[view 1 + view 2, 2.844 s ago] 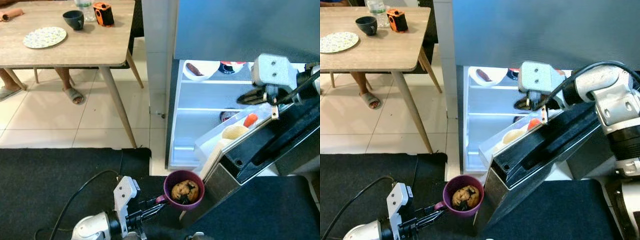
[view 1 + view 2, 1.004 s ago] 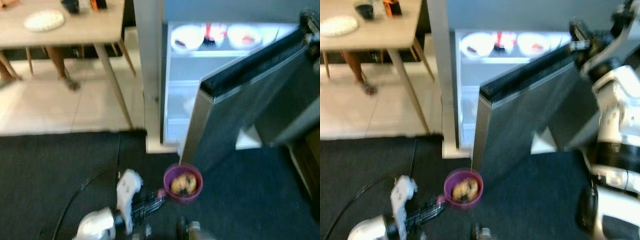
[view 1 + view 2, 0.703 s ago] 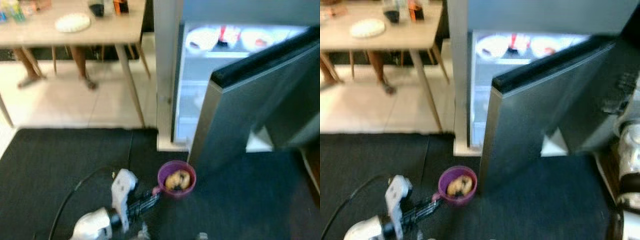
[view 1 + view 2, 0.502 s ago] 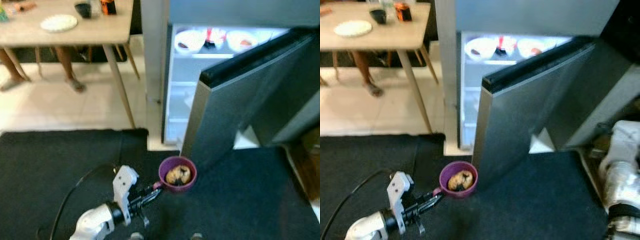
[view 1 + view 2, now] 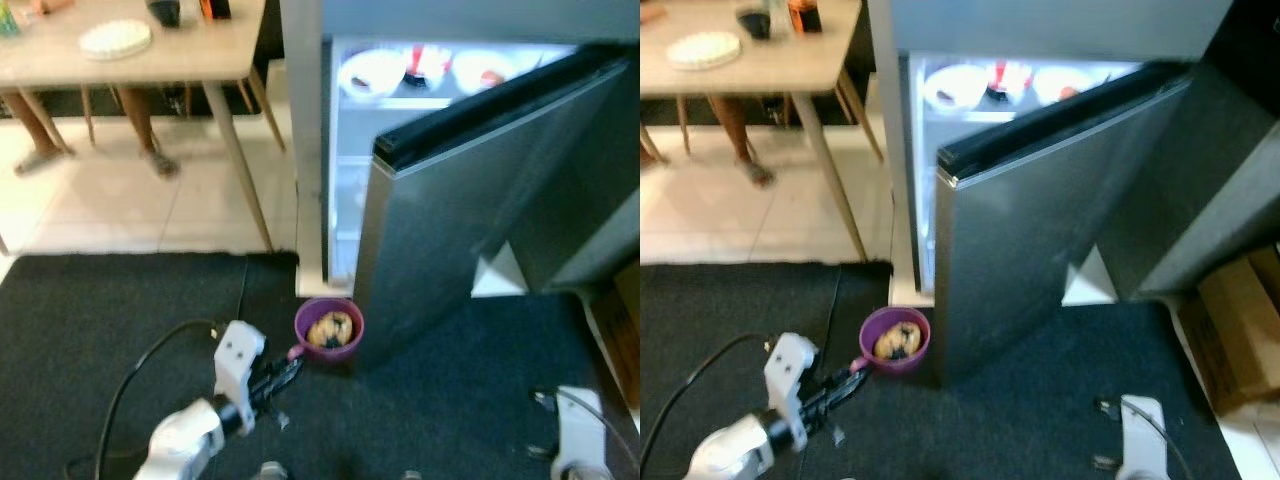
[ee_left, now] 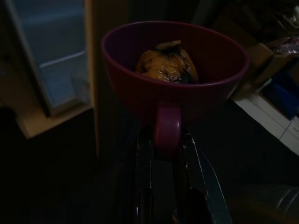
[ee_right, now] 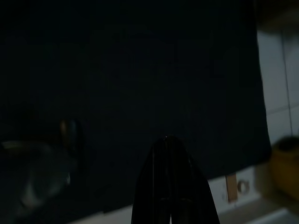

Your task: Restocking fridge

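Observation:
A purple mug (image 5: 328, 328) with a brown muffin (image 6: 166, 63) inside hangs low over the black mat, just in front of the fridge door. My left gripper (image 5: 283, 367) is shut on the mug's handle (image 6: 167, 127), one black finger on each side. The steel fridge door (image 5: 470, 220) stands partly open, its edge right beside the mug. Behind it the lit fridge interior (image 5: 345, 180) shows white bowls (image 5: 372, 72) on the top shelf. My right arm (image 5: 575, 445) hangs at the lower right; in the dark right wrist view its gripper (image 7: 169, 142) has its fingertips together.
A wooden table (image 5: 200, 62) with a plate (image 5: 115, 38) and a dark cup stands at the back left, with a person's legs (image 5: 150, 130) under it. A cardboard box (image 5: 1240, 320) sits on the right. A black cable (image 5: 150, 350) trails over the mat (image 5: 100, 320).
The view has pulled back and shifted. The fridge door has swung further toward shut. My right arm has left the door and dropped to my side. The mug stays in my left gripper.

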